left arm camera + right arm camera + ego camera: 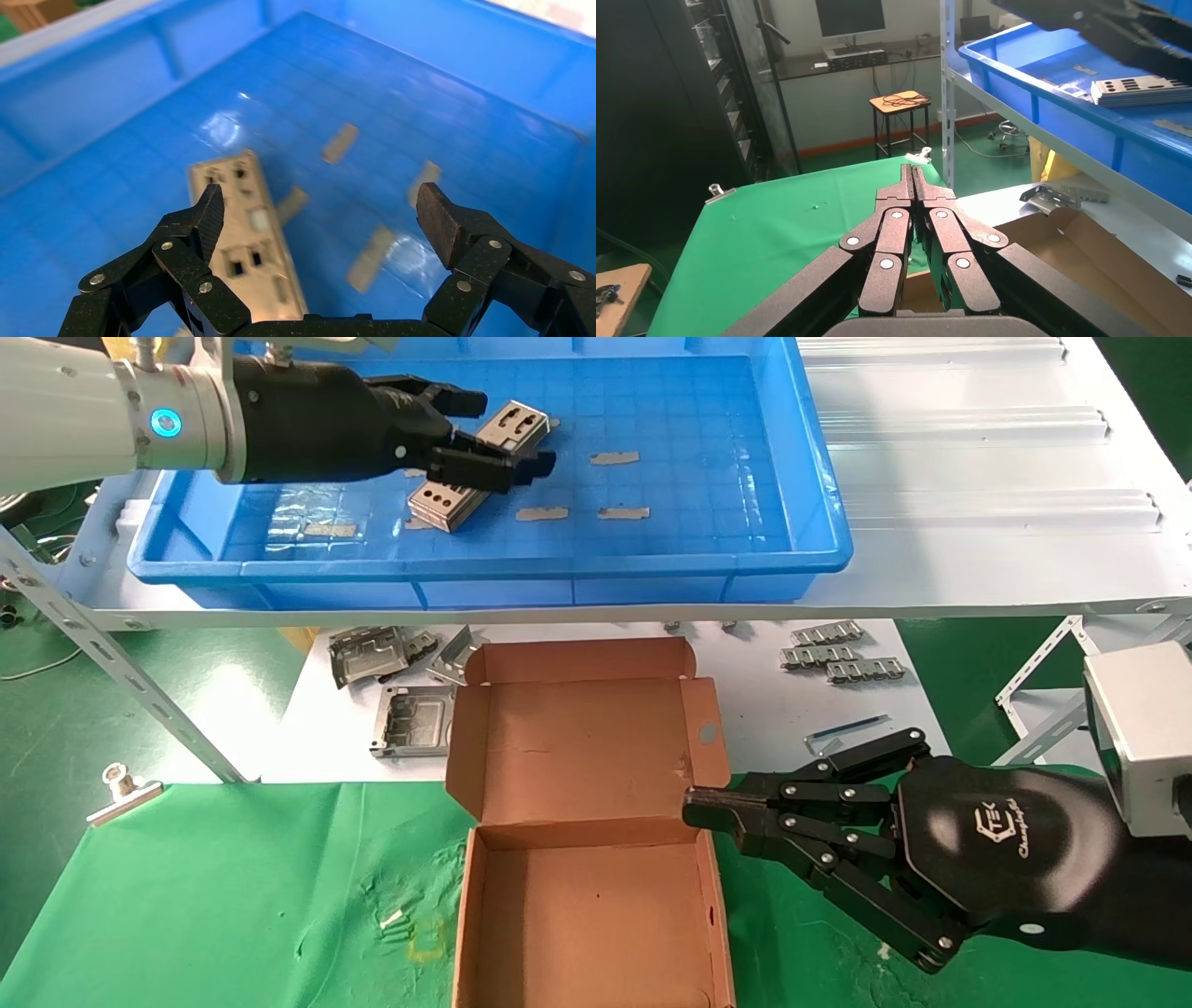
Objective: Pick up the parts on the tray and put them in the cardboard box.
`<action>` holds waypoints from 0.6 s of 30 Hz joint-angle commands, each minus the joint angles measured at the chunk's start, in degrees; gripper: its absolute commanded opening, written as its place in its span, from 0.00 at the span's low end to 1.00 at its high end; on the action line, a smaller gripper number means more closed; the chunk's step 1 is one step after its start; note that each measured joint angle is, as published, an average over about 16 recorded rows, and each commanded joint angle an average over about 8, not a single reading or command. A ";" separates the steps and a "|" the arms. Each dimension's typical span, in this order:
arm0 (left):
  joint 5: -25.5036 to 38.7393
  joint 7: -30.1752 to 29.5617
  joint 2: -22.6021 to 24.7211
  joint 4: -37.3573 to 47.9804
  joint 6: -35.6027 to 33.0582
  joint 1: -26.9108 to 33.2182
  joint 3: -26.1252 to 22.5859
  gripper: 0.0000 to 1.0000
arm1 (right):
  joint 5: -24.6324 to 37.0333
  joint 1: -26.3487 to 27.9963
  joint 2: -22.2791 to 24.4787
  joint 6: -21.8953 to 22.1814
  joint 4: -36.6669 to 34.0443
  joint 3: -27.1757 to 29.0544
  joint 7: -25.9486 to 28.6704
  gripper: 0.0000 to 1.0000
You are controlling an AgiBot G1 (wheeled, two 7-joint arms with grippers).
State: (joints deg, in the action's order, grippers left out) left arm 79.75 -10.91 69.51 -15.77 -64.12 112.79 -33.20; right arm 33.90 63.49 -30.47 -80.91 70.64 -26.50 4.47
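— So, where's your part (477, 466)?
— Left of the tray's (801, 458) middle, the left gripper (507, 435) spread over it; bare floor toward three o'clock.
— Your other arm?
— The right gripper (694, 805), pressed together, hovers above the cardboard box's (587, 859) right wall. Its logo is legible.

We see a green cloth (214, 896) spread over the counter. Past its far edge lie boxy grey metal frames (400, 686), and further right three chain-like strips (843, 656). A silver clip (121, 791) grips its far left edge.

Middle of the part (477, 465) behind the left gripper (507, 435).
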 commanded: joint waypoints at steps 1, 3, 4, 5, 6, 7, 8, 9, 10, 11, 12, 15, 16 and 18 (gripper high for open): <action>0.14 0.67 1.12 2.84 1.02 1.13 0.02 1.00 | 0.00 0.00 0.00 0.00 0.00 0.00 0.00 1.00; 0.47 1.33 1.93 4.73 2.40 1.73 -0.10 1.00 | 0.00 0.00 0.00 0.00 0.00 0.00 0.00 1.00; 0.70 1.65 2.33 5.60 3.05 2.02 -0.22 1.00 | 0.00 0.00 0.00 0.00 0.00 0.00 0.00 1.00; 0.94 1.95 2.71 6.37 3.64 2.28 -0.35 1.00 | 0.00 0.00 0.00 0.00 0.00 0.00 0.00 1.00; 1.21 2.22 3.11 7.12 4.18 2.54 -0.51 1.00 | 0.00 0.00 0.00 0.00 0.00 0.00 0.00 1.00; 1.51 2.46 3.48 7.84 4.66 2.80 -0.68 1.00 | 0.00 0.00 0.00 0.00 0.00 0.00 0.00 1.00; 1.81 2.66 3.84 8.47 5.05 3.05 -0.88 1.00 | 0.00 0.00 0.00 0.00 0.00 0.00 0.00 1.00; 2.13 2.82 4.18 9.09 5.38 3.31 -1.09 1.00 | 0.00 0.00 0.00 0.00 0.00 0.00 0.00 1.00; 2.45 2.95 4.51 9.67 5.67 3.56 -1.29 1.00 | 0.00 0.00 0.00 0.00 0.00 0.00 0.00 1.00; 2.73 3.05 4.79 10.18 5.91 3.79 -1.49 0.99 | 0.00 0.00 0.00 0.00 0.00 0.00 0.00 1.00; 2.99 3.14 5.05 10.67 6.15 4.02 -1.66 0.95 | 0.00 0.00 0.00 0.00 0.00 0.00 0.00 1.00; 3.46 3.35 5.63 11.82 6.75 4.58 -1.97 0.68 | 0.00 0.00 0.00 0.00 0.00 0.00 0.00 1.00; 3.52 3.48 5.76 12.08 6.90 4.72 -2.01 0.56 | 0.00 0.00 0.00 0.00 0.00 0.00 0.00 1.00; 3.49 3.88 5.92 12.42 7.05 4.89 -2.00 0.31 | 0.00 0.00 0.00 0.00 0.00 0.00 0.00 1.00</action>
State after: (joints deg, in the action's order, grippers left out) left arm 83.03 -6.96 75.28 -3.57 -57.36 117.52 -35.06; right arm 33.90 63.49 -30.47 -80.91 70.64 -26.50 4.47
